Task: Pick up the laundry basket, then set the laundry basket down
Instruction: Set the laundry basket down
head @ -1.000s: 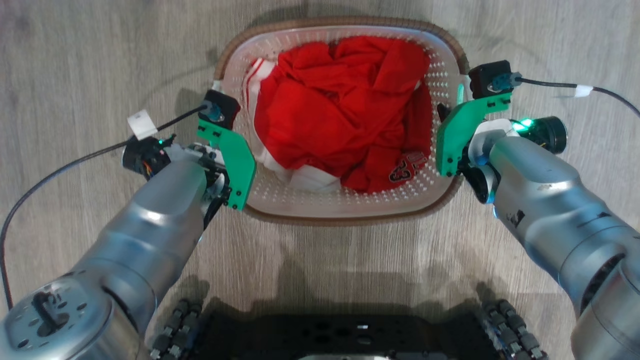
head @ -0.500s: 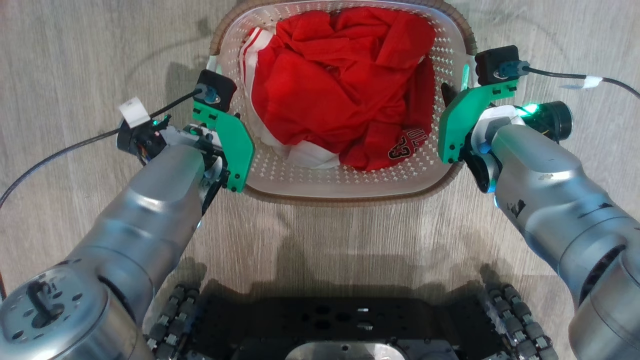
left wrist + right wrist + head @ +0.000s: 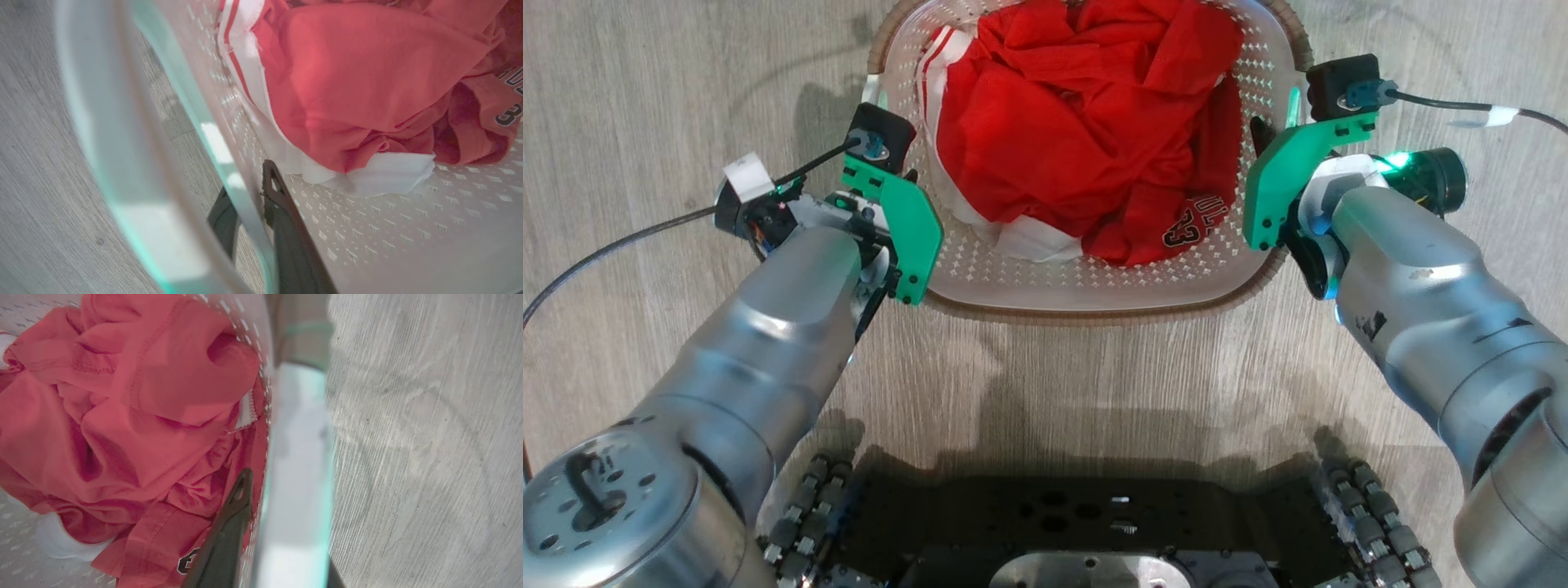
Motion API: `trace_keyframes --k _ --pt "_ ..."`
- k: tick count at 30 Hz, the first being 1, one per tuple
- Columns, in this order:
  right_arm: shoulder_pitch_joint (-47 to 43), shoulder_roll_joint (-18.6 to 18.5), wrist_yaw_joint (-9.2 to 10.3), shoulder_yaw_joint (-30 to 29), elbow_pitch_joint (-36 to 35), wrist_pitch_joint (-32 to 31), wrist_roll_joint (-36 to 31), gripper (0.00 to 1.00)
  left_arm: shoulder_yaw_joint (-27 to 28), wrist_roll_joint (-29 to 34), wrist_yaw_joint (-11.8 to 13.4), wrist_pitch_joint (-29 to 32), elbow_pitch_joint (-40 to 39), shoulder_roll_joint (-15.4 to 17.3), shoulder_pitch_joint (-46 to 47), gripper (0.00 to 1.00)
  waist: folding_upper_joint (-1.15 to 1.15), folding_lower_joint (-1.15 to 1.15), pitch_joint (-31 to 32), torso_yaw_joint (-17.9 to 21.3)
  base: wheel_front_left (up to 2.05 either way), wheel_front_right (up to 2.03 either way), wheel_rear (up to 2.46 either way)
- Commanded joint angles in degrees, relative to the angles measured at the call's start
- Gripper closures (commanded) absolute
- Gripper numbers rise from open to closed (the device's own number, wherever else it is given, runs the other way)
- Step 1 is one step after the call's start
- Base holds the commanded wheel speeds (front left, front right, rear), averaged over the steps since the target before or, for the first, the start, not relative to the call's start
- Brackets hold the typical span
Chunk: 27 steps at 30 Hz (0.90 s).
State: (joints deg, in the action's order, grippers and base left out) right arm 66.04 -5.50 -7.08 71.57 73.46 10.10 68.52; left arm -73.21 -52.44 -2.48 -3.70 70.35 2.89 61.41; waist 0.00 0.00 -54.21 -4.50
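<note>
A: Position of the laundry basket [image 3: 1086, 282]?

B: Seen in the head view at top centre, over the pale wood-grain floor [image 3: 645, 82], between the two arms and ahead of the dark wheeled base [image 3: 1094, 531]. Its far edge is cut off by the frame. Whether its bottom touches the floor cannot be told.

A: Contents?

B: A crumpled red garment [image 3: 1086, 122] with white trim and dark numerals, piled toward the far end.

A: Left gripper [image 3: 249, 192]?

B: Clamped on the basket's left wall at the rim. In the left wrist view one dark finger [image 3: 286, 228] is laid against the perforated inner face and the other [image 3: 224, 220] is seen outside, with the wall pinched between. The white side handle [image 3: 122, 163] is blurred, just beyond.

A: Right gripper [image 3: 282, 494]?

B: Closed on the right wall likewise. One finger [image 3: 229, 531] is seen inside, in front of the garment's edge; of the outer finger only a dark sliver is caught past the handle at the bottom edge.
</note>
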Motion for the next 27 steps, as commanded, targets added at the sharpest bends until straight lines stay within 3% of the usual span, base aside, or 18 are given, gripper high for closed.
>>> trace_keyframes --k 1,5,6,7,8,18,27 --pt "-3.4 1.84 -0.41 1.22 -0.36 -0.4 -1.5 1.0 -0.01 1.36 -0.12 -1.4 -1.56 -0.02 1.35 1.0 0.0 0.0 -0.11 -0.08 0.0 0.0 0.0" --pt "-3.66 1.63 -0.41 0.99 -0.14 -0.97 -1.05 1.0 -0.04 1.55 0.39 -1.44 -1.45 -0.02 1.5 1.0 0.0 0.0 -0.37 -0.22 0.0 0.0 0.0" --pt "-3.64 1.59 -0.41 0.89 -0.07 -0.92 -0.97 0.67 -0.04 1.56 0.82 -1.53 -1.37 -0.02 1.57 0.61 0.0 0.0 -0.42 -0.23 0.0 0.0 0.0" --pt "-3.61 1.54 -0.41 0.82 0.0 -0.75 -0.95 0.21 -0.04 1.59 1.33 -1.73 -1.3 -0.02 1.64 0.0 0.0 0.0 -0.44 -0.24 0.0 0.0 0.0" --pt "-3.66 1.52 -0.41 0.66 0.08 -0.66 -0.83 0.0 -0.05 1.5 1.8 -1.91 -1.22 -0.02 1.66 0.0 0.0 0.0 -0.43 -0.24 0.0 0.0 0.0" --pt "-4.32 1.33 -0.41 0.54 0.43 -0.89 -1.19 0.0 -0.09 1.54 3.08 -1.34 -0.76 -0.02 0.87 0.0 0.0 0.0 1.13 -0.31 0.0 0.0 0.0" --pt "-6.63 1.24 -0.41 0.08 0.48 -2.5 -1.47 0.0 -0.12 2.26 2.55 0.79 0.04 -0.02 -1.68 0.0 0.0 0.0 7.03 0.05 0.0 0.0 0.0"
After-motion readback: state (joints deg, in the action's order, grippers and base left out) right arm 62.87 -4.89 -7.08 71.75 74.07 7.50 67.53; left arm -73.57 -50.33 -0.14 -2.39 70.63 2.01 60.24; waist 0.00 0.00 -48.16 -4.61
